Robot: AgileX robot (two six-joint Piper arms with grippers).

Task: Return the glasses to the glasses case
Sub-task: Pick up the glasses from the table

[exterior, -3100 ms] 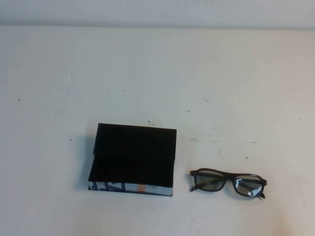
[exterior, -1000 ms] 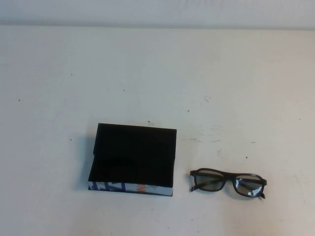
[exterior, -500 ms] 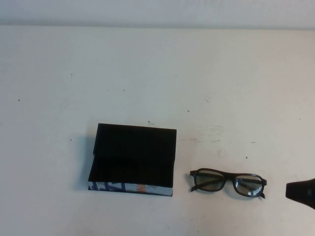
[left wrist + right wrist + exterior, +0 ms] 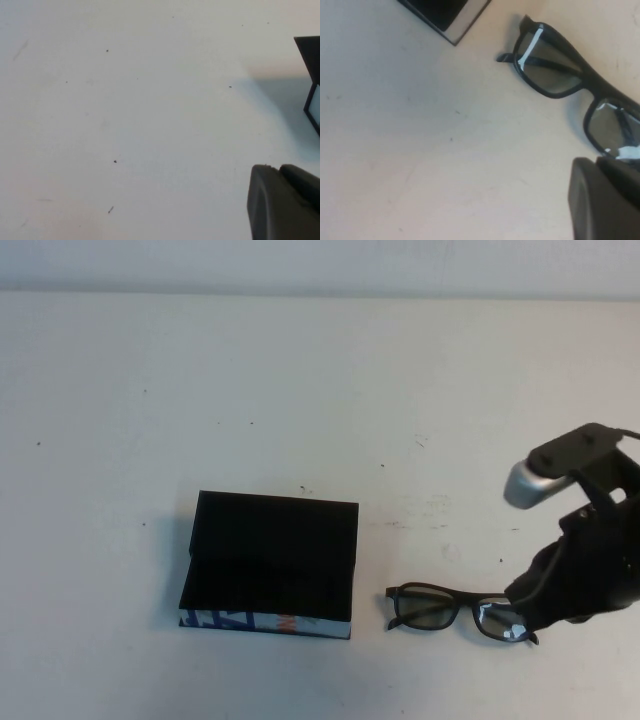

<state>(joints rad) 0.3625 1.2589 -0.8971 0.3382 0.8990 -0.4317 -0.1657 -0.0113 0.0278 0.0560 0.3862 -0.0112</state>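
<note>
The glasses (image 4: 440, 606), dark-framed with clear lenses, lie on the white table (image 4: 300, 390) at the front right, right of the case. The glasses case (image 4: 270, 560) is a black box with its lid up and blue, white and orange print on its front side. My right gripper (image 4: 530, 608) hangs over the right end of the glasses and covers that tip. In the right wrist view the glasses (image 4: 550, 70) lie close before the gripper (image 4: 607, 200), with a case corner (image 4: 445, 12) beyond. My left gripper (image 4: 285, 200) shows only in its wrist view, over bare table, with the case's edge (image 4: 311, 55) nearby.
The back edge of the table (image 4: 320, 292) runs along the top of the high view. Bare white tabletop with small dark specks lies behind and to the left of the case.
My right arm has come in from the right edge and now stands over the right end of the glasses. The glasses and the case have not moved.
</note>
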